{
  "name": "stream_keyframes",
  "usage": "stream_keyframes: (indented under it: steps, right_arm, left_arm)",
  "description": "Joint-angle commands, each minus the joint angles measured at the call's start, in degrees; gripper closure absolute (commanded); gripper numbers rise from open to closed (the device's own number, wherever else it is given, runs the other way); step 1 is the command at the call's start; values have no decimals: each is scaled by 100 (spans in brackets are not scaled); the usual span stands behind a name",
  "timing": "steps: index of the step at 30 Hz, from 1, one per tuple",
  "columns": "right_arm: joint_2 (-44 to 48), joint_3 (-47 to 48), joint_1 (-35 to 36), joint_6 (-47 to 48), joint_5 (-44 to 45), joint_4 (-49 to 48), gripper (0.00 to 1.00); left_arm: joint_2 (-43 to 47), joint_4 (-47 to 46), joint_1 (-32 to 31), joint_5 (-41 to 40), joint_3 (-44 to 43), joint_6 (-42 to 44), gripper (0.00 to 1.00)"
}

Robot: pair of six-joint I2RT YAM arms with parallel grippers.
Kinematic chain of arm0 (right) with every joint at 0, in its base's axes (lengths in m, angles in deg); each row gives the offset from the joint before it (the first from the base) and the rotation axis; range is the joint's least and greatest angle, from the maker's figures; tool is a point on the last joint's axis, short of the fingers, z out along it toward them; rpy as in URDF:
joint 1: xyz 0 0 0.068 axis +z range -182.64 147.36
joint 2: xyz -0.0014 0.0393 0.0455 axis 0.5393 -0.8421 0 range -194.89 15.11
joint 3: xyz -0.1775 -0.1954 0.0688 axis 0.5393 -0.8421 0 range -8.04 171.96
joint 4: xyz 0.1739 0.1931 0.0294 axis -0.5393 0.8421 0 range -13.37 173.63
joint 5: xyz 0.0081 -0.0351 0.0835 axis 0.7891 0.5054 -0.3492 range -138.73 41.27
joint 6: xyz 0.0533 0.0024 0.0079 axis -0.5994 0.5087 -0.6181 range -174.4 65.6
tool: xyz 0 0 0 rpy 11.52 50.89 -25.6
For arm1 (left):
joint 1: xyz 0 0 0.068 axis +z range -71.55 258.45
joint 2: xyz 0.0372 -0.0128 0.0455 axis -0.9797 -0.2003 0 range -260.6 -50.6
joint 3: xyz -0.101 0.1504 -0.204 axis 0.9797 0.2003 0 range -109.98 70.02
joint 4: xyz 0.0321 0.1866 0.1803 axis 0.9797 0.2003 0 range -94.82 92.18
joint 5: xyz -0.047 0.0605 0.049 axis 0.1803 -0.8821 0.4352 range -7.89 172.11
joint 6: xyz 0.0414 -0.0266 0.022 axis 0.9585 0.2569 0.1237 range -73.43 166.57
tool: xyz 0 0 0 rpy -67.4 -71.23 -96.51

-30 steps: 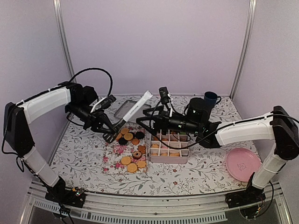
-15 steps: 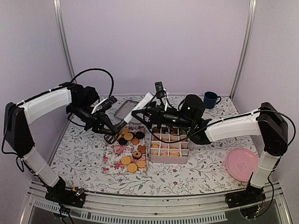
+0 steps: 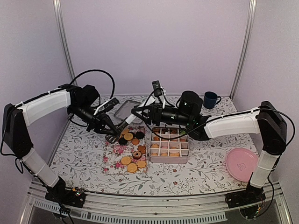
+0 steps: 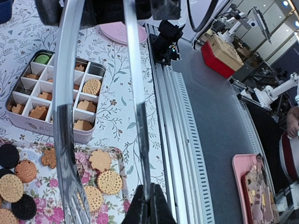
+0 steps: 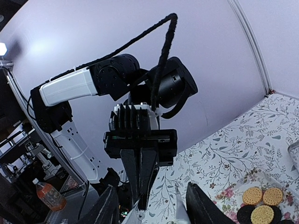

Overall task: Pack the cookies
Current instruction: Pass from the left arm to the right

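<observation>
The cookies [image 3: 131, 154] are round golden and dark biscuits lying on a floral tray [image 3: 110, 164], with more set in the compartments of a divided tin box [image 3: 169, 159]. My left gripper [image 3: 112, 136] hangs over the tray's far edge, shut on one arm of metal tongs [image 3: 125, 122] that slant up to the right. The left wrist view shows the tongs [image 4: 135, 93] over the cookies [image 4: 110, 182] and the box [image 4: 46, 133], with the left gripper [image 4: 149, 198] pinching one arm. My right gripper [image 5: 152, 189] faces the left one, its fingers apart on either side of the tongs [image 5: 178, 207].
A pink plate [image 3: 243, 163] lies at the front right and a dark blue mug [image 3: 210, 99] stands at the back right. A grey metal lid or tray [image 3: 125, 109] rests at the back behind the tongs. The table's front rail [image 3: 154, 205] runs along the near edge.
My right arm has shifted slightly left by the upper end of the tongs, and its fingers have narrowed. The left gripper has kept hold of the tongs, barely moving.
</observation>
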Motion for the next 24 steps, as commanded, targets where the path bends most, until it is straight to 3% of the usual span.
stream_keyframes:
  steps: [1,4,8,10,16,24]
  right_arm:
    - [-50,48,16,52,-255,283,53]
    - [-2,61,22,138,-279,518,61]
    - [117,194,122,576,133,1368,67]
    - [164,238,212,821,371,1704,69]
    - [233,124,401,1171,936,2008,74]
    - [185,344,706,1681,1745,2333,73]
  left_arm:
    - [40,-209,-41,-7,23,-44,99]
    - [11,-253,-40,-83,2,-79,97]
    - [80,-802,-40,-551,187,-634,81]
    - [126,-1175,-40,-859,376,-978,78]
    - [107,-1776,-44,-1367,869,-1410,56]
    - [263,-1969,293,-1801,962,-1749,50]
